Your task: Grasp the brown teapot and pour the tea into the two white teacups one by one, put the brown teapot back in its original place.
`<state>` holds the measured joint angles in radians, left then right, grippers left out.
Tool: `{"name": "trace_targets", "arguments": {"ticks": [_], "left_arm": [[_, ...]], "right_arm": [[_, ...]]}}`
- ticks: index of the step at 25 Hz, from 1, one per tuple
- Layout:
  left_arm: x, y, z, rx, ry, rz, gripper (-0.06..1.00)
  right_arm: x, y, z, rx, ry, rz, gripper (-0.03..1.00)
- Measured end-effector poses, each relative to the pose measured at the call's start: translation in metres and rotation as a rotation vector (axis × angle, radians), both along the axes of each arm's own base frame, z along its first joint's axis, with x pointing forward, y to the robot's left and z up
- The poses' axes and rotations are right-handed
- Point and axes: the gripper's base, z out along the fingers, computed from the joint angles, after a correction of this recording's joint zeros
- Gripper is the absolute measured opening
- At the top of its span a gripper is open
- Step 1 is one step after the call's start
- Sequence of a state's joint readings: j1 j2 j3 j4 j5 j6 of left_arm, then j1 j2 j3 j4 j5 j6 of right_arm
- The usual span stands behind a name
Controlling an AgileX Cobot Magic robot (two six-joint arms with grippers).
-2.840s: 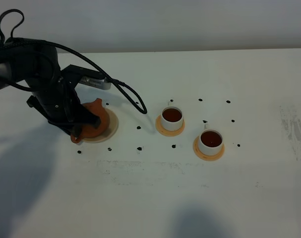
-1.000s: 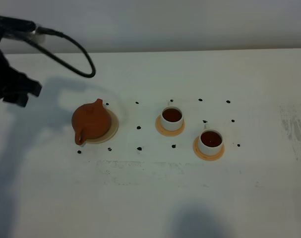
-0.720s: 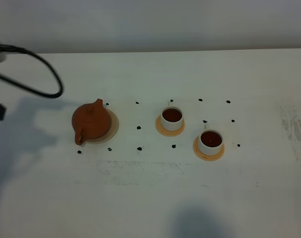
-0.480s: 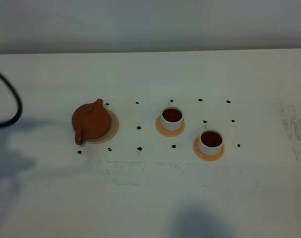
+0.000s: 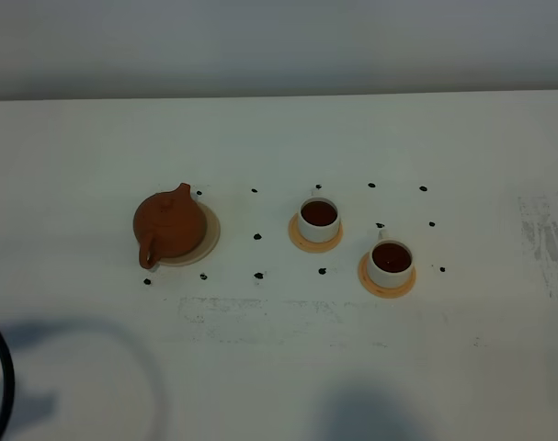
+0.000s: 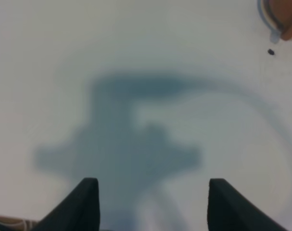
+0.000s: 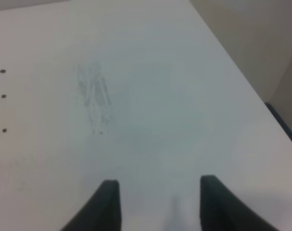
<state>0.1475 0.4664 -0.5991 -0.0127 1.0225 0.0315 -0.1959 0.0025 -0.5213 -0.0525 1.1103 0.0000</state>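
Brown teapot sits on its beige disc, left-center of the worktop. Two white teacups, both full, on orange coasters toward center-right. Left gripper and right gripper: jaws apart, holding nothing.

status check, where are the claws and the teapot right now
Left claw open, empty, over bare table. Right claw open, empty. Teapot upright on its pale disc; both cups hold tea. Nothing in the way.
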Motion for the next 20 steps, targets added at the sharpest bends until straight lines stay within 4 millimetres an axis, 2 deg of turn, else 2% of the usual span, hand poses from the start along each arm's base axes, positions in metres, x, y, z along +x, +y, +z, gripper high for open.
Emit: {"name": "trace_targets", "arguments": {"ticks": [8, 20], "left_arm": [[-0.02, -0.003, -0.035, -0.039, 0.036, 0.039, 0.48], [-0.024, -0.004, -0.036, -0.037, 0.017, 0.033, 0.48]], "right_arm": [[0.0, 0.0, 0.0, 0.005, -0.001, -0.003, 0.4], [0.0, 0.0, 0.0, 0.0, 0.0, 0.0, 0.4]]}}
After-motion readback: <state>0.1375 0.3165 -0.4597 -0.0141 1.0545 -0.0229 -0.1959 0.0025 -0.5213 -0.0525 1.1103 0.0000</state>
